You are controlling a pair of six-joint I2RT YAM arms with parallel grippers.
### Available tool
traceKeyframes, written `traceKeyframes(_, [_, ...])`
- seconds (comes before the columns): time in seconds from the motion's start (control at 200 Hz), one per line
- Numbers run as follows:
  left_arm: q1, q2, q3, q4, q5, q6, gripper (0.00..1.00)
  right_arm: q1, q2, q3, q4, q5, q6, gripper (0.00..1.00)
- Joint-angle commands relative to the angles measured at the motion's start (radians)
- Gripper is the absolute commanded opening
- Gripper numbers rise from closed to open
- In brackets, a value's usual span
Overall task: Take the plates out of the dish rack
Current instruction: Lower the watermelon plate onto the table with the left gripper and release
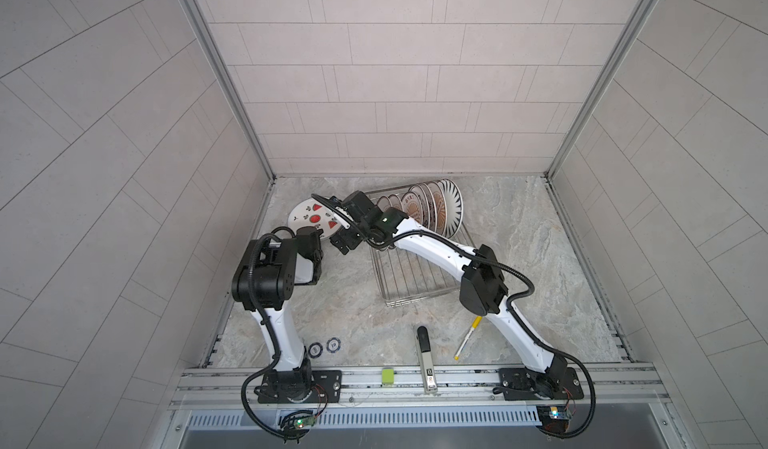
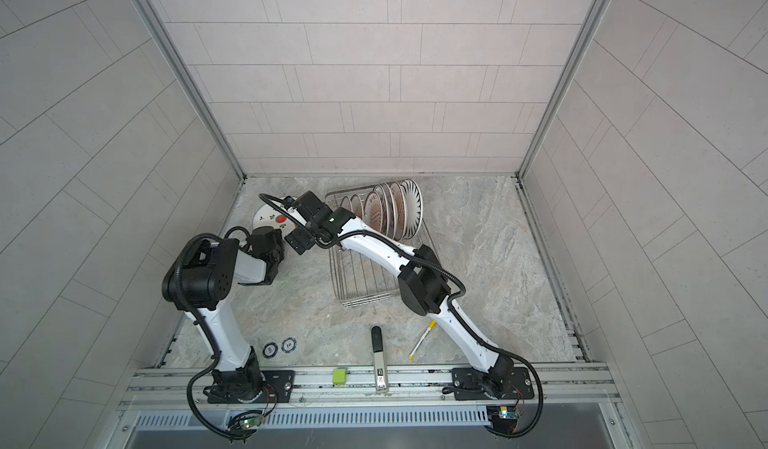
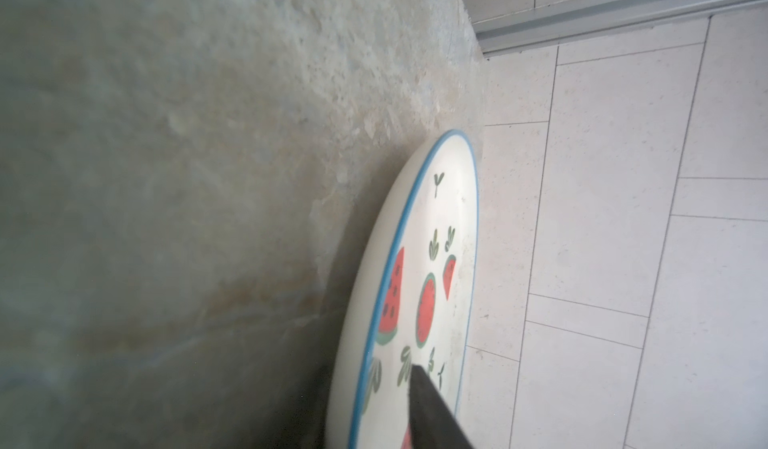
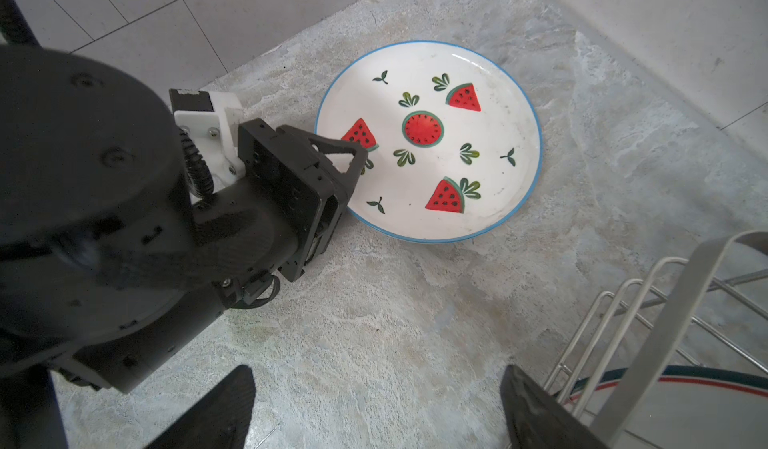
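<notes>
- left end effector [image 4: 356,158] is parked right on the rim of the watermelon plate [image 4: 428,143], one finger [image 3: 432,409] over the top face and the other tucked down by the underside; honestly can't tell if it's pinching the rim or there's a gap
- that plate lies flat and face up on the bench [image 4: 374,322], back left corner in both top views, close to the side wall and just left of the dish rack [image 1: 415,278]
- right end effector [image 4: 374,418] hangs above the bench between that plate and the rack, jaws spread wide with nothing in them
- the other plates [image 1: 434,210] stand on edge in a row at the far end of the rack, leaning a bit, and the right arm crosses over the rack's near half
- up front by the rail there are two poker chips [image 1: 333,345], a black-and-silver tool [image 1: 424,355] and a white pen with yellow ends [image 1: 467,339], plus a little green block [image 1: 387,375] on the rail itself
</notes>
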Motion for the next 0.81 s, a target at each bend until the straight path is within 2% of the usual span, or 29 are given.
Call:
traceKeyframes(0.0, [0.007, -0.002, 0.018, -0.094, -0.021, 0.024, 0.46, 0.0, 0.001, 0.027, -0.002, 0.015, 0.005, 0.94])
traceKeyframes(0.14, [0.012, -0.03, 0.0, -0.114, -0.038, 0.035, 0.58, 0.0, -0.009, 0.038, -0.005, 0.0, 0.006, 0.94])
traceKeyframes(0.19, [0.013, -0.038, -0.011, -0.115, -0.043, 0.032, 0.67, 0.0, -0.012, 0.047, -0.013, -0.004, 0.008, 0.94])
traceKeyframes(0.24, [0.016, -0.04, -0.017, -0.105, -0.036, 0.03, 0.71, 0.001, -0.015, 0.05, -0.018, 0.002, 0.013, 0.94])
traceKeyframes(0.265, [0.017, -0.04, -0.02, -0.1, -0.033, 0.032, 0.78, 0.001, -0.017, 0.049, -0.017, 0.002, 0.016, 0.94])
traceKeyframes(0.3, [0.018, -0.041, -0.02, -0.101, -0.026, 0.032, 0.82, 0.003, -0.02, 0.051, -0.017, 0.002, 0.017, 0.94])
traceKeyframes(0.32, [0.018, -0.043, -0.02, -0.101, -0.022, 0.036, 0.9, 0.003, -0.021, 0.051, -0.018, 0.002, 0.016, 0.94])
traceKeyframes(0.37, [0.018, -0.053, -0.021, -0.097, -0.02, 0.067, 0.99, 0.004, -0.026, 0.052, -0.023, 0.009, 0.016, 0.94])
traceKeyframes(0.671, [0.031, -0.177, -0.123, -0.121, -0.038, 0.075, 1.0, 0.021, -0.117, 0.048, -0.092, 0.065, 0.001, 0.93])
traceKeyframes(0.801, [0.034, -0.256, -0.176, -0.133, -0.083, 0.099, 1.0, 0.032, -0.199, -0.035, -0.066, 0.102, 0.002, 0.92])
